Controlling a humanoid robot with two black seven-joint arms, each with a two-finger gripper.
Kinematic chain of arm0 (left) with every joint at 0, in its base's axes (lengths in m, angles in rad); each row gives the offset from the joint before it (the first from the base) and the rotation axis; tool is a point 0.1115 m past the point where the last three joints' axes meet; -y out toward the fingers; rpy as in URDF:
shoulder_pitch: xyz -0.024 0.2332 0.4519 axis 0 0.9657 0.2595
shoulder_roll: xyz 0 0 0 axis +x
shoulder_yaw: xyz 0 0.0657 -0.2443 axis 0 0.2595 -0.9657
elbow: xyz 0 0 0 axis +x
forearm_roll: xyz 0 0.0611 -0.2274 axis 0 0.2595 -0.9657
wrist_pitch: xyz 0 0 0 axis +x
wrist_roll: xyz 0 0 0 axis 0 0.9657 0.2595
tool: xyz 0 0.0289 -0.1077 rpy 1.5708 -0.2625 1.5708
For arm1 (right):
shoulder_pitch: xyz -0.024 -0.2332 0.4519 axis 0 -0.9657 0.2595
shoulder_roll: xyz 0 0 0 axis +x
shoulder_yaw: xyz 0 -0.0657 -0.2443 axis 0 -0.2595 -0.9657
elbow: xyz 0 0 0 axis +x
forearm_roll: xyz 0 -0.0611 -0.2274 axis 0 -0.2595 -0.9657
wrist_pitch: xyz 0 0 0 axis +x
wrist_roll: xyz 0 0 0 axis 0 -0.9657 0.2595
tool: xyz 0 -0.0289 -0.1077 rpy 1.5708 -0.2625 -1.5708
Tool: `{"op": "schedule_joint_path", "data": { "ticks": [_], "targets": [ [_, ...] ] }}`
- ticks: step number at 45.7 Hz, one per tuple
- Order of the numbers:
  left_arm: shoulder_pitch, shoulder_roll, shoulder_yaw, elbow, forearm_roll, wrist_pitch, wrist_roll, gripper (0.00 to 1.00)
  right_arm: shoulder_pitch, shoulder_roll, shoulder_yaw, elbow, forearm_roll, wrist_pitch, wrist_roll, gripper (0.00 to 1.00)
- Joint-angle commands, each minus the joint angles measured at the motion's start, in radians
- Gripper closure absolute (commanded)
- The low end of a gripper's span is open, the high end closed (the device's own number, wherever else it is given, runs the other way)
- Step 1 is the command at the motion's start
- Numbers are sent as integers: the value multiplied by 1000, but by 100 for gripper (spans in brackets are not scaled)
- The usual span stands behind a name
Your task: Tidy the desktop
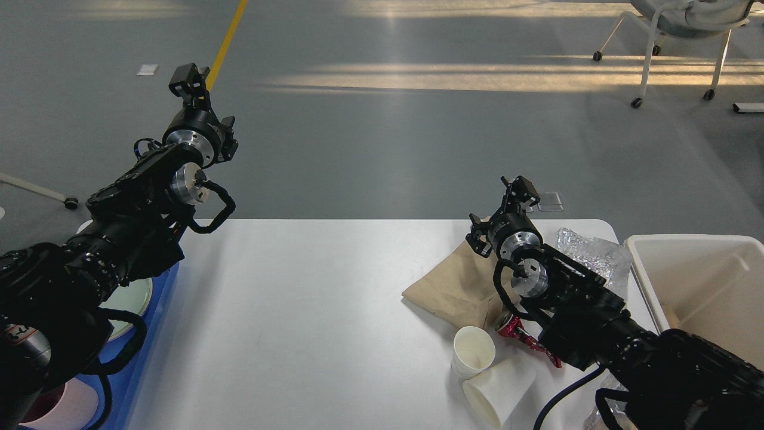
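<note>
The white desktop (310, 310) fills the lower half of the head view. On its right side lie a brown paper bag (459, 283), a crumpled clear plastic wrapper (591, 254), a crushed red can (522, 337), an upright white paper cup (473, 349) and a second paper cup (498, 391) on its side. My left gripper (190, 79) is raised high past the table's far left edge, holding nothing that I can see. My right gripper (518, 190) hovers above the paper bag at the far edge. Both are seen end-on, but their fingers can be told apart.
A blue tray (161, 310) at the left holds a pale green plate (128, 301) and a pink mug (71, 406), mostly hidden by my left arm. A cream-white bin (698, 280) stands at the right table edge. An office chair (680, 36) stands far right.
</note>
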Motion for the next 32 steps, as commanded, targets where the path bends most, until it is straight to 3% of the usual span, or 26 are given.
{"op": "schedule_joint_path", "data": {
  "ticks": [1,7,12,13,15,32],
  "targets": [
    [5,-14,1,0,0,0,-20,2,0,0,0,0,0,0,0,0],
    [27,-47,4,0,2,-5,-63,2,0,0,0,0,0,0,0,0],
    [90,-85,-2,0,0,-6,-164,2,0,0,0,0,0,0,0,0],
    [100,-91,0,0,0,-6,-201,2,0,0,0,0,0,0,0,0],
    [107,-93,0,0,0,-6,-221,2,0,0,-1,0,0,0,0,0],
    [172,-119,0,0,-3,-8,-229,2,0,0,-1,0,0,0,0,0]
  ]
}}
